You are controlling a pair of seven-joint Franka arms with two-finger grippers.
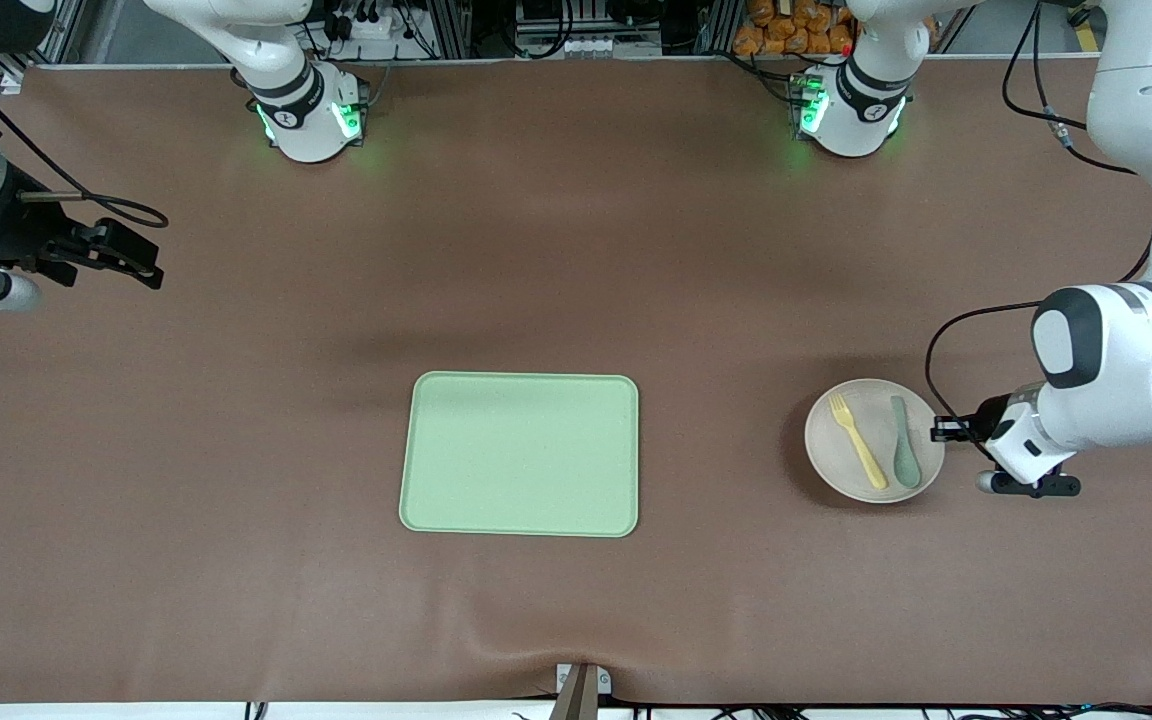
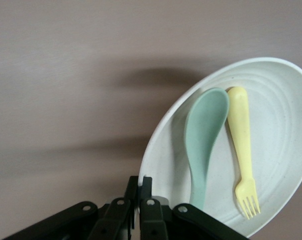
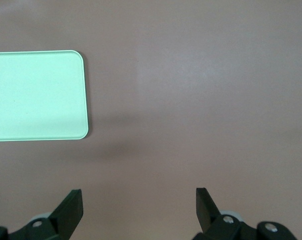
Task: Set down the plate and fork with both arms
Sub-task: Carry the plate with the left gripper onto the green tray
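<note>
The pale beige plate (image 1: 848, 462) lies toward the left arm's end of the table, and it is lifted off it. The pale-yellow fork (image 1: 857, 440) and a grey-green spoon (image 1: 904, 455) lie side by side in it. My left gripper (image 1: 940, 430) is shut on the plate's rim at the edge beside the spoon. In the left wrist view the gripper (image 2: 141, 184) pinches the rim of the plate (image 2: 286, 125), with the fork (image 2: 241, 140) and spoon (image 2: 203, 135) in it. My right gripper (image 1: 148, 266) is open and empty, waiting over bare table at the right arm's end (image 3: 139, 199).
A rectangular light-green tray (image 1: 520, 454) lies mid-table, beside the plate toward the right arm's end, and its corner shows in the right wrist view (image 3: 36, 95). Brown mat covers the table. The two arm bases stand along the table's edge farthest from the front camera.
</note>
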